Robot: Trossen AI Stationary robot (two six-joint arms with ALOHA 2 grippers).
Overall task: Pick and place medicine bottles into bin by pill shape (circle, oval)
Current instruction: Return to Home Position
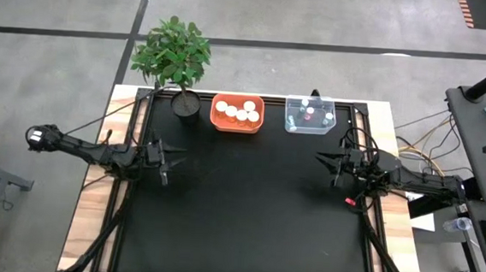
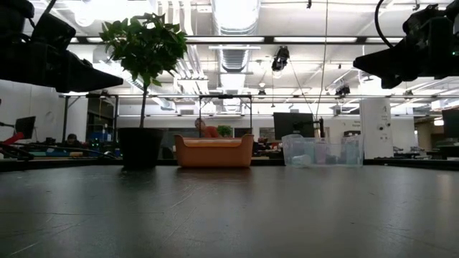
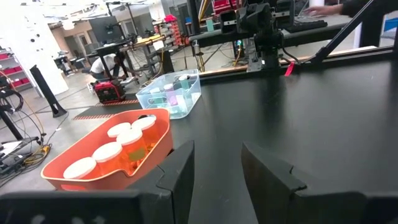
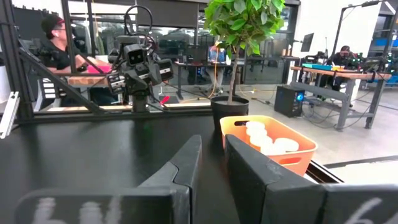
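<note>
Black bench point(image 1: 245, 230) lies under left tool point(image 3: 216, 152) and right tool point(image 4: 213, 140), both released; beyond them, medicine bottles point(image 1: 238, 112) sit in orange bin point(image 1: 259, 128) and clear bin point(image 1: 288, 126).

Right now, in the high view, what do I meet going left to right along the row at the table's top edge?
potted plant → orange bin holding white-capped bottles → transparent bin holding smaller bottles. The left gripper and right gripper hover mid-table, outside this row.

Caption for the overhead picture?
Left gripper and right gripper wait apart; bottles sit in orange bin and clear bin by potted plant.
</note>
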